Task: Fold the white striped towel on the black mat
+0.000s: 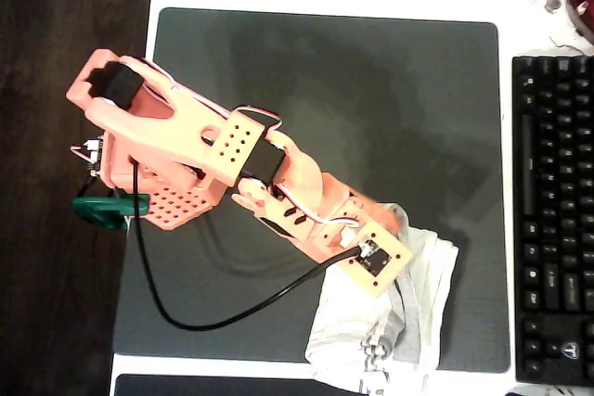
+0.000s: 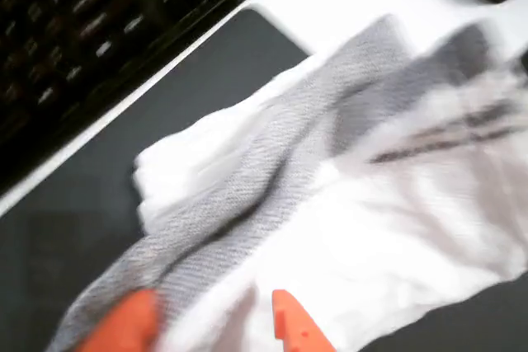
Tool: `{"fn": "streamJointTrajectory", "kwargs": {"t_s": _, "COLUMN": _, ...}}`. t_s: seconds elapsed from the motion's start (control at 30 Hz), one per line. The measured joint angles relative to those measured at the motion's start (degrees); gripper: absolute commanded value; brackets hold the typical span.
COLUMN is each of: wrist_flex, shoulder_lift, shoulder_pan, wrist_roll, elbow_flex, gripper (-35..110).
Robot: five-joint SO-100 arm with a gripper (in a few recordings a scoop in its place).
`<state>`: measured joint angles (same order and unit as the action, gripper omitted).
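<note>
While my base sits clamped at the left edge, I reach down-right across the black mat [image 1: 371, 90] to the white striped towel [image 1: 427, 271].

Since the towel lies rumpled at the mat's lower right corner in the overhead view, part of it spilling over the mat's bottom edge, I stretch out nearly full length with my wrist bent down over it. My gripper [image 2: 210, 323] hangs just above the crumpled cloth in the blurred wrist view, orange fingertips [image 2: 289, 323] spread apart with cloth showing between them, gripping nothing I can see. By my judgement, I am lining up on a grey-shaded fold; the keyboard [image 1: 557, 210] lies further right.
</note>
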<state>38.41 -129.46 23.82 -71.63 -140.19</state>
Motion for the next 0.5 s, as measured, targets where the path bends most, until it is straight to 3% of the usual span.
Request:
{"fn": "streamJointTrajectory", "kwargs": {"t_s": 0.17, "wrist_flex": -1.05, "shoulder_lift": 2.20, "shoulder_pan": -1.93, "wrist_roll": 0.18, "elbow_flex": 0.79, "gripper": 4}}
{"fn": "streamJointTrajectory", "kwargs": {"t_s": 0.5, "wrist_flex": -14.68, "shoulder_lift": 20.30, "shoulder_pan": -5.36, "wrist_roll": 5.45, "elbow_flex": 7.47, "gripper": 6}}
